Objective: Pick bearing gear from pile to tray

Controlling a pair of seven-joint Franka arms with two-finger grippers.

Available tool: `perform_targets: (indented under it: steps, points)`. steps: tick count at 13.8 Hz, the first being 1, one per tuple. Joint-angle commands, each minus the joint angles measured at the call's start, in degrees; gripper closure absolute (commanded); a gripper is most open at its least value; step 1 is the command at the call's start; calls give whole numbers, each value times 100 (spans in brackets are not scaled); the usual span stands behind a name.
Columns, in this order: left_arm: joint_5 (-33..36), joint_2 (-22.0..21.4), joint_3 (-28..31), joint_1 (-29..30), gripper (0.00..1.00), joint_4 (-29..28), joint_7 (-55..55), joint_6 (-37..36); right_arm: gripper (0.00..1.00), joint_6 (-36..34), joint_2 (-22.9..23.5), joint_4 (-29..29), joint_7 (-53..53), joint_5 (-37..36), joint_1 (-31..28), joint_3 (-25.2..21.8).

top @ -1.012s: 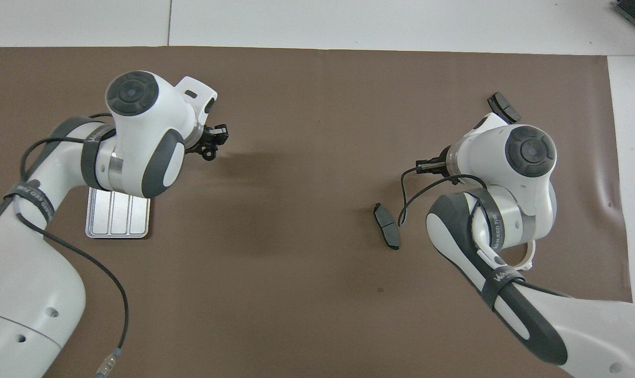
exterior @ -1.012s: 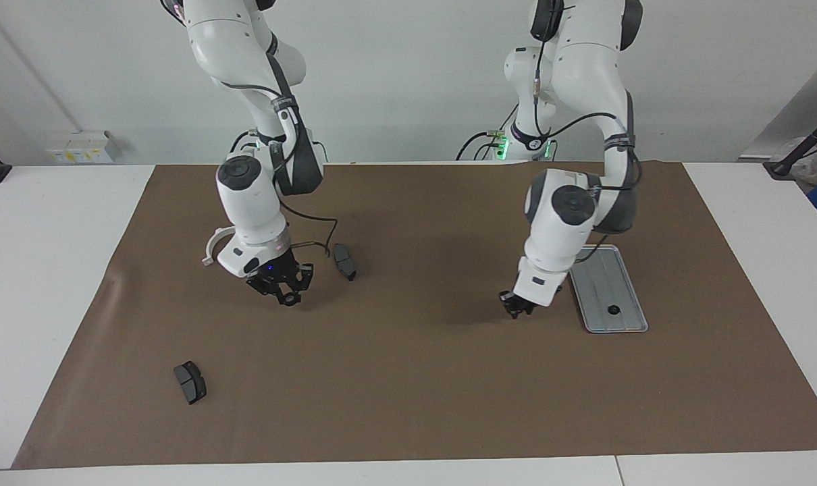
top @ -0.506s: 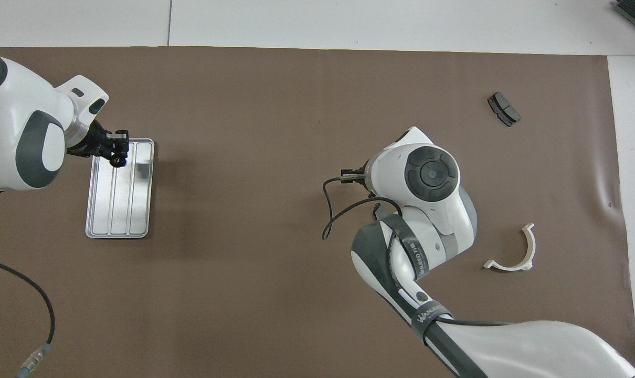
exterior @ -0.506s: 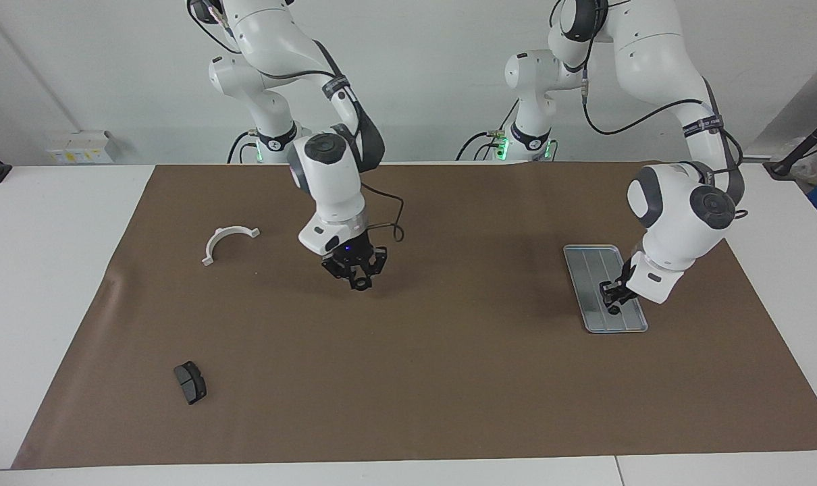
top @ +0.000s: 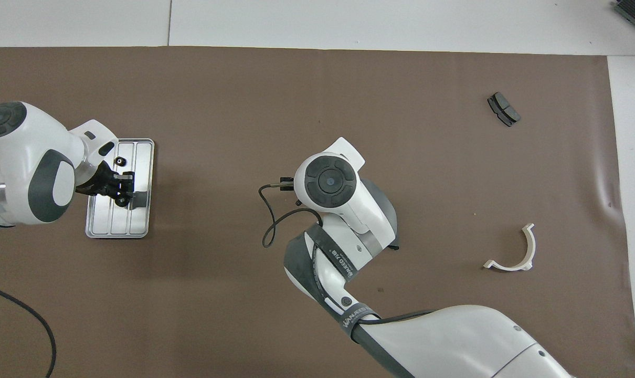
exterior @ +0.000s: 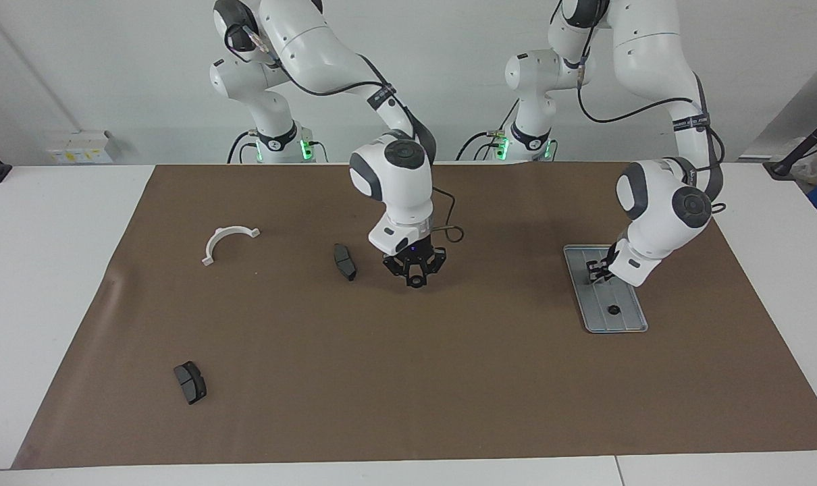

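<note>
One gear (exterior: 613,310) is seen lying in the tray (exterior: 628,325) at frame right, another is gripped by the right hand (exterior: 415,278) mid-frame, the left hand (exterior: 597,270) holds a part over the tray.

1. Both views are evenly and brightly lit, with soft light that seems to fall from above.
2. Shadows are faint and diffuse: a soft dark patch lies on the brown mat (exterior: 408,378) under each arm.
3. The metal tray (top: 141,152) carries a mild sheen and a dark reflection of the arm above it.
4. Green indicator lights glow at the arm bases in the facing view.
5. Focus is sharp across the desk (exterior: 50,283); no motion blur shows.
6. Straight mat edges show little distortion.
</note>
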Motion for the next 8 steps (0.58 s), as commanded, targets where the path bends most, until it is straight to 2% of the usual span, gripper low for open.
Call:
perform_targets:
  steps: [1,2,3,4,5,6,8]
  points:
    - [12,-248,19,-60,71,-303,-2,221,100,-97,358,339,177,-114,152,-12]
    - [4,-240,19,-60,60,-286,-2,291,99,-80,359,313,178,-141,135,-12]
    - [-14,-222,19,-60,54,-251,6,379,91,-97,359,287,178,-158,143,-12]
    - [-14,-213,19,-60,48,-233,7,510,41,-97,359,278,178,-158,135,-3]
    - [-14,-204,19,-69,37,-215,15,607,6,-115,350,252,178,-158,126,-12]
    - [-14,-196,19,-95,34,-198,7,678,0,-106,350,234,178,-167,135,-12]
    - [-336,-117,-51,-148,34,134,-176,758,0,-106,350,286,178,-167,100,-21]
